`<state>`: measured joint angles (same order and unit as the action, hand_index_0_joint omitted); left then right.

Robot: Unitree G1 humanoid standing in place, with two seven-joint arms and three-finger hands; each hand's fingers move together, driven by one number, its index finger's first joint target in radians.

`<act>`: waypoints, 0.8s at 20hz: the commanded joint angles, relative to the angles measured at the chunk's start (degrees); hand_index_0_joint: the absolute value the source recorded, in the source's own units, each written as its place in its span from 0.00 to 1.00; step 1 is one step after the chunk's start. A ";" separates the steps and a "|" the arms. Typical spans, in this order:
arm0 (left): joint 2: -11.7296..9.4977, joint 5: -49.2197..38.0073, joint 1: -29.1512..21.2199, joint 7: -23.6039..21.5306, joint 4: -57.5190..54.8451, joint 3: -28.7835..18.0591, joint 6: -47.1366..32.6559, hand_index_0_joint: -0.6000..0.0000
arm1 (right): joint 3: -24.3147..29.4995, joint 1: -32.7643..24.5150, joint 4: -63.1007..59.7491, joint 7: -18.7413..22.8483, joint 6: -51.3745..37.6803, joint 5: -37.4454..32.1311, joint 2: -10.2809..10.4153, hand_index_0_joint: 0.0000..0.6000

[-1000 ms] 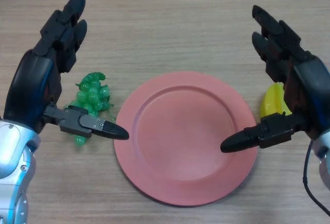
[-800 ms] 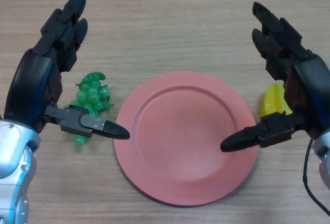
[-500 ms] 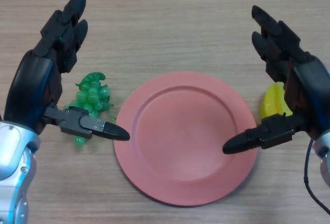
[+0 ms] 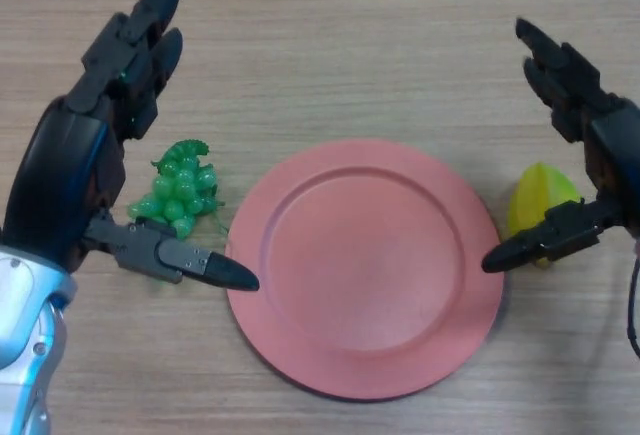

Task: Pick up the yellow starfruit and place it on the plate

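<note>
The yellow starfruit (image 4: 538, 198) lies on the wooden table just right of the pink plate (image 4: 365, 265). My right hand (image 4: 605, 150) hovers over it, open, with the fingers stretched up the view and the thumb pointing left at the plate's right rim; the thumb hides the fruit's lower part. The plate is bare. My left hand (image 4: 75, 160) is open at the left, its thumb reaching towards the plate's left rim.
A bunch of green grapes (image 4: 177, 195) lies left of the plate, between my left hand's fingers and thumb. Bare wooden table (image 4: 340, 45) stretches beyond the plate.
My right hand has moved right and away from the plate, baring more of the starfruit. My left hand has shifted slightly right and down. The plate and fruits appear slightly shifted.
</note>
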<state>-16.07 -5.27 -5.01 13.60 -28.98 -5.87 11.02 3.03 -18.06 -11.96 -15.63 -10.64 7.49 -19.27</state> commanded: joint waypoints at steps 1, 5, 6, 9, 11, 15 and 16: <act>-1.04 0.09 -1.04 -0.06 -5.24 -3.33 -4.07 1.00 | 3.58 -5.51 -4.54 0.97 -10.68 1.67 -3.40 0.00; -1.20 -1.29 -0.66 0.49 -5.96 -4.56 -2.83 1.00 | 3.34 -10.46 -21.09 1.81 -19.08 3.90 -5.28 0.00; -1.33 -1.75 -0.74 0.55 -6.12 -4.93 -2.41 1.00 | 3.10 -11.34 -23.97 1.88 -20.71 4.20 -5.53 0.00; -1.70 -2.66 -0.36 0.71 -6.50 -5.60 -1.38 1.00 | 2.87 -14.63 -33.78 1.06 -26.28 4.66 -6.60 0.00; -1.64 -3.01 -0.04 0.91 -6.22 -5.96 -1.76 1.00 | 2.54 -15.80 -37.33 1.72 -27.87 5.04 -6.69 0.08; -1.85 -3.45 0.09 0.98 -6.05 -6.65 -1.46 1.00 | 0.96 -19.05 -46.55 8.93 -37.49 11.77 -8.09 0.91; -1.92 -3.61 0.12 1.01 -5.97 -6.83 -1.43 1.00 | 0.10 -20.07 -49.48 13.56 -41.42 16.03 -9.00 1.00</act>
<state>-15.76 -6.17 -3.29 14.54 -31.76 -8.35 14.91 0.86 -34.41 -64.24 -5.79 -45.86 27.22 -24.48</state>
